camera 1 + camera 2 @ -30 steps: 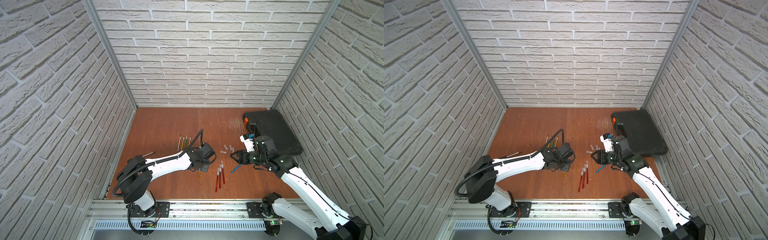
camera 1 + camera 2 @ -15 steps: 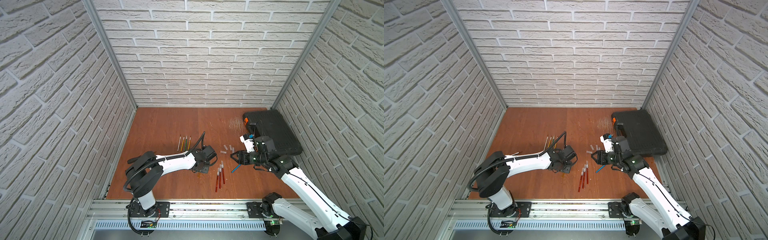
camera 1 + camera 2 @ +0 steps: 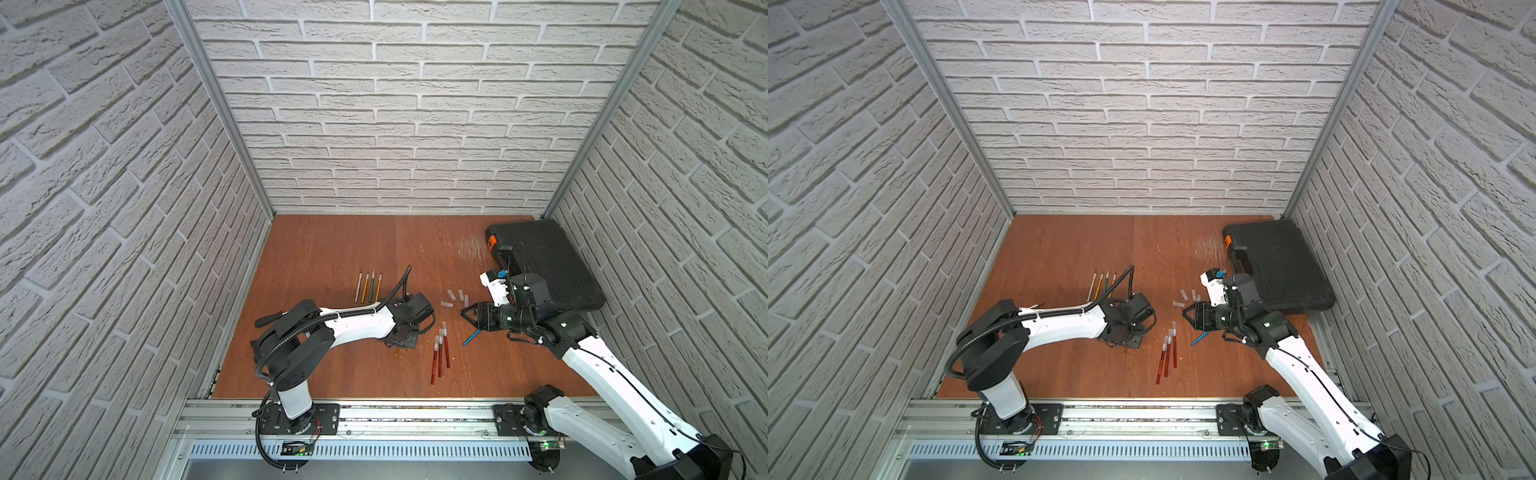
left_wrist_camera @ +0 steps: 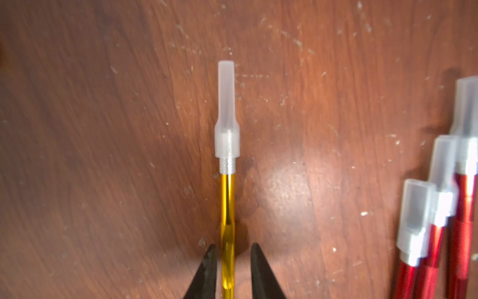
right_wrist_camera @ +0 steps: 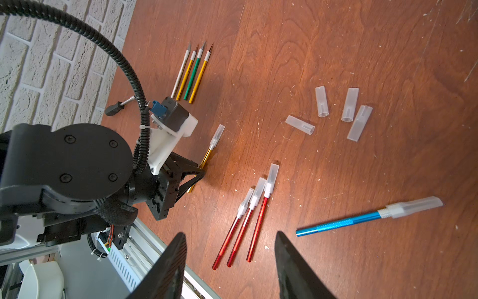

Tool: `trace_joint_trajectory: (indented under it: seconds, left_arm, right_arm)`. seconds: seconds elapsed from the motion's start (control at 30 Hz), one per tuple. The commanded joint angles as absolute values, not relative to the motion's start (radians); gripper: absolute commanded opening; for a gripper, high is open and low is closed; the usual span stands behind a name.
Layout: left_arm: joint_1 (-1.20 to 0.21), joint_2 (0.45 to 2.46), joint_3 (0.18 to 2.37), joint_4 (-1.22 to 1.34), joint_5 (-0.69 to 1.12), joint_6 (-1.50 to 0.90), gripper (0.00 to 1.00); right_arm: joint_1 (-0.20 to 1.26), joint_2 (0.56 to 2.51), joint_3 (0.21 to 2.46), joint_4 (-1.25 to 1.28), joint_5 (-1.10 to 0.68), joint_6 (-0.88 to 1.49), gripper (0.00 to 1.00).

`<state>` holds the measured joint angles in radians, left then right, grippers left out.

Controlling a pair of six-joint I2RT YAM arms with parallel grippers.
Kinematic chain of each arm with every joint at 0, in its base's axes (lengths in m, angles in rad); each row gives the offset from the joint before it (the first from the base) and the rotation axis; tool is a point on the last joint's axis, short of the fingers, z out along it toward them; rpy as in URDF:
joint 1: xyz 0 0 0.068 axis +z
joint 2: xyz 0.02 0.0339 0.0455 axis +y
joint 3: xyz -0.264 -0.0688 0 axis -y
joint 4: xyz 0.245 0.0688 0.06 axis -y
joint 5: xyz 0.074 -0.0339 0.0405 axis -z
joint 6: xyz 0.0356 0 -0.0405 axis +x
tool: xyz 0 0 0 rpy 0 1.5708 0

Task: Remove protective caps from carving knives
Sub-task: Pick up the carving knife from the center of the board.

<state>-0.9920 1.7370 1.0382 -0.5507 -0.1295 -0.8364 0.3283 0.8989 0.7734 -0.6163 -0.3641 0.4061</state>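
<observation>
A gold carving knife lies on the wooden table with its whitish protective cap still on. My left gripper is low over its handle, one finger on each side and a narrow gap showing, so it is open. In both top views the left gripper hides most of that knife. Three red capped knives lie just to its right. A blue capped knife lies near my right gripper, which hovers open and empty.
Several loose caps lie past the right gripper. A row of uncapped knives lies behind the left arm. A black-handled screwdriver lies by the left wall. A black case fills the back right corner.
The left arm has folded closer to its base and its jaws have narrowed slightly around the gold knife. The right arm has not moved.
</observation>
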Motion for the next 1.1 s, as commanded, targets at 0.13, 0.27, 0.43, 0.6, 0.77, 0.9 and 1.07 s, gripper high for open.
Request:
trace_joint_trajectory:
  seconds: [0.13,0.27,0.43,0.6,0.77,0.9,1.07]
  left_arm:
    - [-0.986,1.763,1.034,-0.561,-0.123,-0.856,0.19]
    - [-0.986,1.77,1.034,-0.561,-0.123,-0.858,0.15]
    - [-0.987,1.744,1.024,-0.533,-0.123,-0.858,0.09]
    - [-0.986,1.673,1.004,-0.456,-0.101,-0.834,0.08]
    - [-0.983,1.599,0.953,-0.344,-0.045,-0.825,0.08]
    - [-0.973,1.567,0.914,-0.259,0.02,-0.834,0.08]
    - [-0.967,1.547,0.877,-0.182,0.068,-0.843,0.08]
  right_arm:
    - [0.328,0.887,0.759,-0.567,-0.379,0.407,0.55]
    - [0.326,0.886,0.755,-0.559,-0.379,0.416,0.55]
    - [0.327,0.89,0.751,-0.544,-0.385,0.431,0.55]
    - [0.327,0.914,0.735,-0.506,-0.388,0.478,0.54]
    - [0.329,0.953,0.689,-0.404,-0.399,0.548,0.51]
    - [0.341,1.019,0.66,-0.304,-0.412,0.604,0.48]
    - [0.371,1.115,0.65,-0.185,-0.425,0.663,0.47]
